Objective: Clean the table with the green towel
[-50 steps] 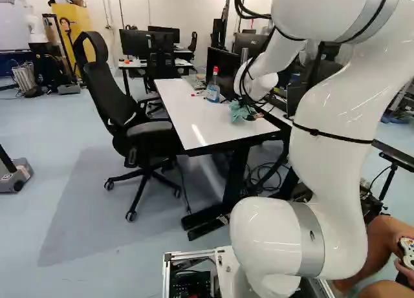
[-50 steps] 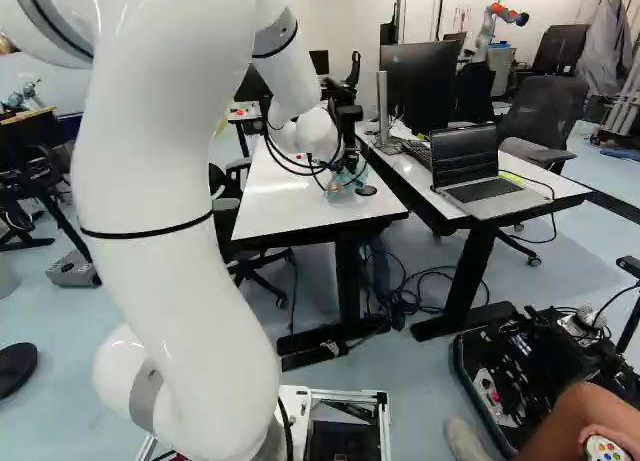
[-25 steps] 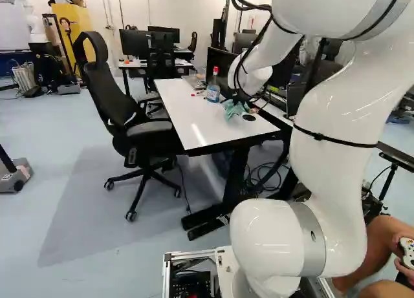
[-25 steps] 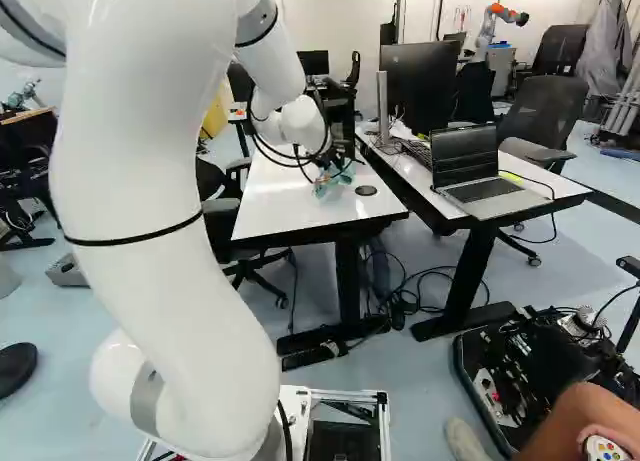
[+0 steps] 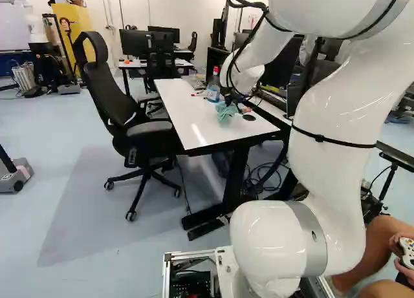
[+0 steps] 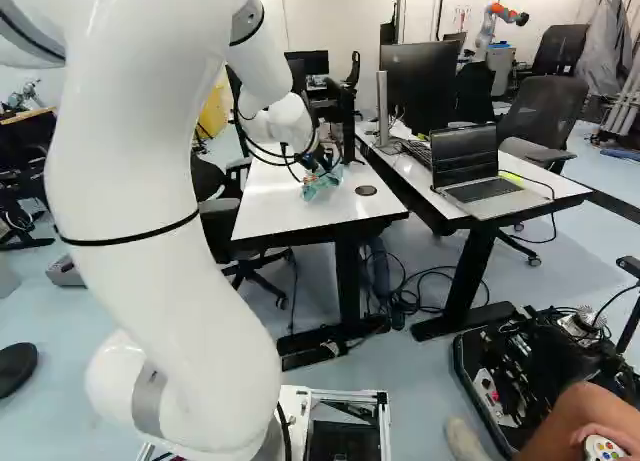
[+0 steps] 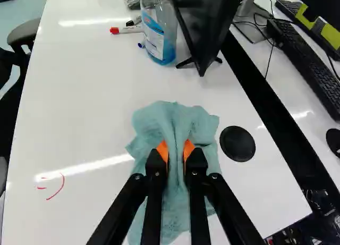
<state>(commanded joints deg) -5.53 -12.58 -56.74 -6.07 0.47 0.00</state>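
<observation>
Wht tabletop, grn towel bunched, pinched w/in hand

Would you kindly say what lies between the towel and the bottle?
The wrist view shows only bare tabletop between the towel and the bottle.

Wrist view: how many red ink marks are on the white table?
2 clear ones, on the office chair side of the gripper: a curved stroke and a short dash. A faint speck may sit near them; the towel could hide more.
</observation>
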